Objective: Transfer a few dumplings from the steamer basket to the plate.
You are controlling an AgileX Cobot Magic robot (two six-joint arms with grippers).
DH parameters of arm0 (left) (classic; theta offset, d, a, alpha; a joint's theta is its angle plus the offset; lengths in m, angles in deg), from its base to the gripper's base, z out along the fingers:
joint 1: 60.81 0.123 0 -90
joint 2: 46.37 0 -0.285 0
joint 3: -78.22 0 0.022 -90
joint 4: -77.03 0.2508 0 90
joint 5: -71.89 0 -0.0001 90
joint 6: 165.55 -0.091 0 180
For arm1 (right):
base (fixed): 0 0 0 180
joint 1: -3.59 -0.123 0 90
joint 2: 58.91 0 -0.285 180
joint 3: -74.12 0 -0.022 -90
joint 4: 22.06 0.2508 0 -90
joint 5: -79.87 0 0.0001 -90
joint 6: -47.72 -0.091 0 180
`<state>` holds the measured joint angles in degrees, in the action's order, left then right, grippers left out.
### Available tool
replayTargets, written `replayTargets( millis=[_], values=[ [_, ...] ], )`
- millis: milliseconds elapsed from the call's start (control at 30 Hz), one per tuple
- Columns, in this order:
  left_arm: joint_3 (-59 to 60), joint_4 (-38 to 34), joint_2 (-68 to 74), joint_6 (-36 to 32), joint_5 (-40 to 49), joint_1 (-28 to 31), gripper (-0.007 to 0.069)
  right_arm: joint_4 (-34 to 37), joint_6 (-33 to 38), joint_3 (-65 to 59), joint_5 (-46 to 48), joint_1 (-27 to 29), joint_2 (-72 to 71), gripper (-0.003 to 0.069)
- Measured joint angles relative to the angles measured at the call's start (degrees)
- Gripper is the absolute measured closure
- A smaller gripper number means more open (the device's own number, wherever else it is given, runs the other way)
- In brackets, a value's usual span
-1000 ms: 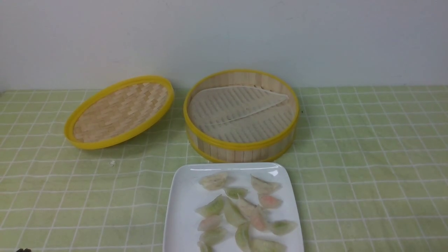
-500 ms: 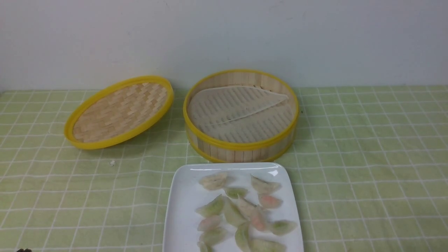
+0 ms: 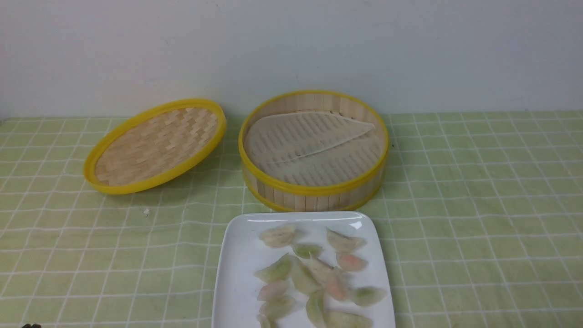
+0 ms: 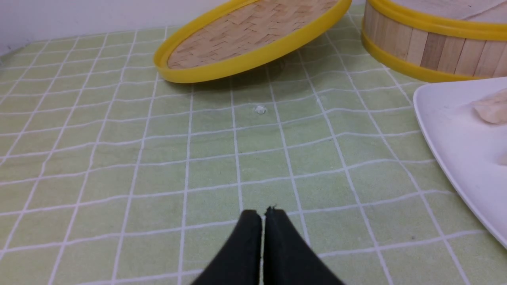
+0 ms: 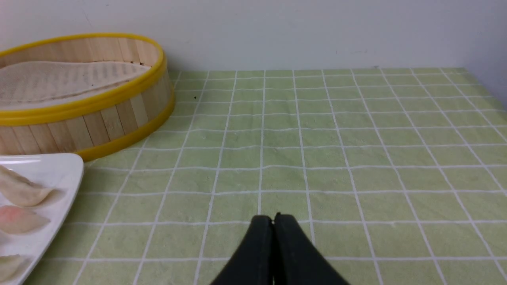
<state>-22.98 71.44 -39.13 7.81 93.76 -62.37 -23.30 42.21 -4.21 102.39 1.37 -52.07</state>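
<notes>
The steamer basket [image 3: 314,191] stands at the back centre, and only its pale ribbed liner [image 3: 309,141] shows inside. Directly in front of it lies the white plate [image 3: 237,273] with several dumplings [image 3: 314,273] on it, pale green, pinkish and whitish. My left gripper [image 4: 263,213] is shut and empty, low over the cloth to the left of the plate [image 4: 451,138]. My right gripper [image 5: 273,218] is shut and empty over the cloth to the right of the plate [image 5: 59,174] and the basket [image 5: 99,118]. Neither arm shows in the front view beyond a dark speck at the lower left corner.
The shallow woven lid [image 3: 155,146] lies tilted to the left of the basket, its far edge raised. A small white crumb [image 3: 146,212] lies on the green checked cloth [image 3: 478,205] in front of the lid. A white wall closes the back.
</notes>
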Motion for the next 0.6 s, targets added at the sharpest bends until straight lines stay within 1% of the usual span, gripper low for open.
replayTargets(
  millis=[600],
  values=[
    [0.00,0.00,0.00,0.00,0.05,0.00,0.0631,0.00,-0.39,0.00,0.00,0.00,0.00,0.0673]
  ],
)
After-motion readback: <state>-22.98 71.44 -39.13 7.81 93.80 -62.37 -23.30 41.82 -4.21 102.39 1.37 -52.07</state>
